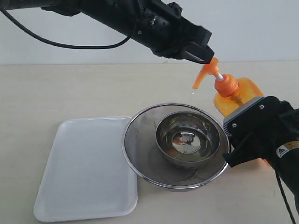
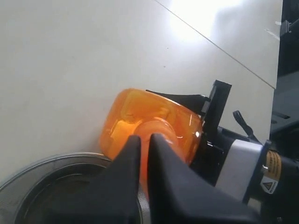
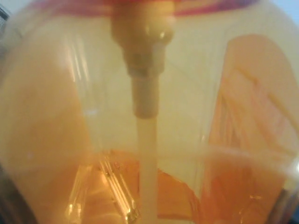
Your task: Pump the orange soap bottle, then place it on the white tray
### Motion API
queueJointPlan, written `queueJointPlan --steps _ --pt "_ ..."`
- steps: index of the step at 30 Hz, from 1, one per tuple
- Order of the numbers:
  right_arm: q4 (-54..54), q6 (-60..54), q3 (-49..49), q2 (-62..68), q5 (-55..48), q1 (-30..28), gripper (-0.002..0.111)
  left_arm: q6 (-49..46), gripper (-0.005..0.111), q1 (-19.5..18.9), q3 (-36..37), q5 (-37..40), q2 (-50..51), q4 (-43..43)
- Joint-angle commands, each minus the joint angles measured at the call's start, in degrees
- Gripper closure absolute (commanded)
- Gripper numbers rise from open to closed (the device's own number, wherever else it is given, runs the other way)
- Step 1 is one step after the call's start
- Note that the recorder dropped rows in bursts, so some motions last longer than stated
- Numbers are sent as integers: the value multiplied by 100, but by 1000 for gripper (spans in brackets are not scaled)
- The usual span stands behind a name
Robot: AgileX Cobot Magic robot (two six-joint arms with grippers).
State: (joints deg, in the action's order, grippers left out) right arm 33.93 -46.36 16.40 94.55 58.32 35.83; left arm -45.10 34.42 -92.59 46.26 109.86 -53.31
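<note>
The orange soap bottle (image 1: 244, 91) leans toward the steel bowl at the right of the exterior view, and my right gripper (image 1: 250, 140) is holding its lower body. Its translucent body (image 3: 196, 93) with the white dip tube fills the right wrist view, hiding the fingers there. My left gripper (image 1: 208, 59) is shut, its fingertips resting on top of the orange pump head (image 1: 209, 72). In the left wrist view the shut left gripper (image 2: 145, 138) sits just over the bottle (image 2: 131, 114). A drop hangs at the nozzle tip (image 1: 193, 89). The white tray (image 1: 84, 163) lies at the front left with nothing on it.
A round steel mesh strainer (image 1: 133, 140) stands in the middle of the table with a shiny steel bowl (image 1: 187, 140) inside it, directly under the nozzle. The strainer rim (image 2: 46, 165) also shows in the left wrist view. The tray's right edge touches the strainer.
</note>
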Motion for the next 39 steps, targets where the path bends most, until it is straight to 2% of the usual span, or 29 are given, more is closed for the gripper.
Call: queueJointPlan --steps 1,18,32,39 --pt "-782 149 82 -138 314 83 106 3 102 179 120 447 302 233" --pt "-575 228 82 -138 314 83 106 -77 102 153 120 344 31 220" --pt "-81 619 82 -138 348 83 106 36 102 -88 120 348 -1189 240" --pt "38 953 82 -138 394 83 106 325 102 -184 171 635 -2112 721"
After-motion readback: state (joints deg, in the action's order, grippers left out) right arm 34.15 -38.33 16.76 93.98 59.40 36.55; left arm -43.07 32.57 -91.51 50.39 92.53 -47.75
